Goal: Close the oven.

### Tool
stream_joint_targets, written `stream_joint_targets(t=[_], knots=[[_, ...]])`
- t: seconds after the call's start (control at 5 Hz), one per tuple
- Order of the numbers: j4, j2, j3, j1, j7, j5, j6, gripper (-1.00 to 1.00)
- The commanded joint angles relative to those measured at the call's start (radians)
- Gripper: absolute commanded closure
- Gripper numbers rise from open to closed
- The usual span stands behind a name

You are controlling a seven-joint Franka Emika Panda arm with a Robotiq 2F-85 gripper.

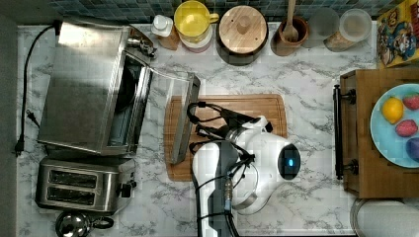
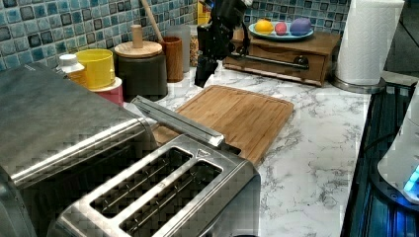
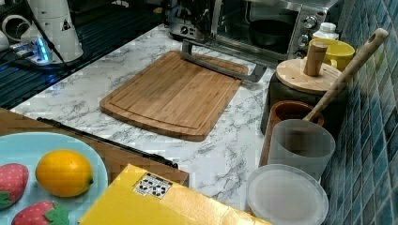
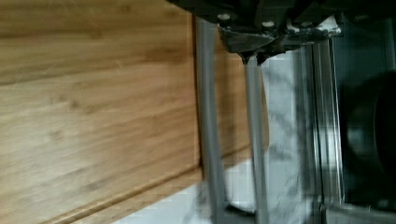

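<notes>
- Toaster (image 2: pixel 163 197) – nearest in the left view, beside the oven (image 1: pixel 86 86).
- Oven – door down, handle (image 3: pixel 218 65) over the cutting board (image 3: pixel 173 96).
- Gripper (image 2: pixel 204 76) – hangs above the board; fingers closed or nearly so.

Bright, even light; blurred wrist view.

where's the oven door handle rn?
The oven door handle sits over the cutting board's edge on the top view's left, just left of the end effector.
</notes>
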Motion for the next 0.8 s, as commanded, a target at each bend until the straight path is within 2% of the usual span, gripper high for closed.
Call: stream_joint_targets(t=[0.2,0.6,0.8], knots=[[0.021,0.093,-0.005,0.003,-0.234,0.169,0.031,1.00],[0.079,0.208,0.055,0.066,-0.387,0.374,0.169,1.00],[0.085,0.178,0.074,0.019,-0.477,0.513,0.134,1.00]])
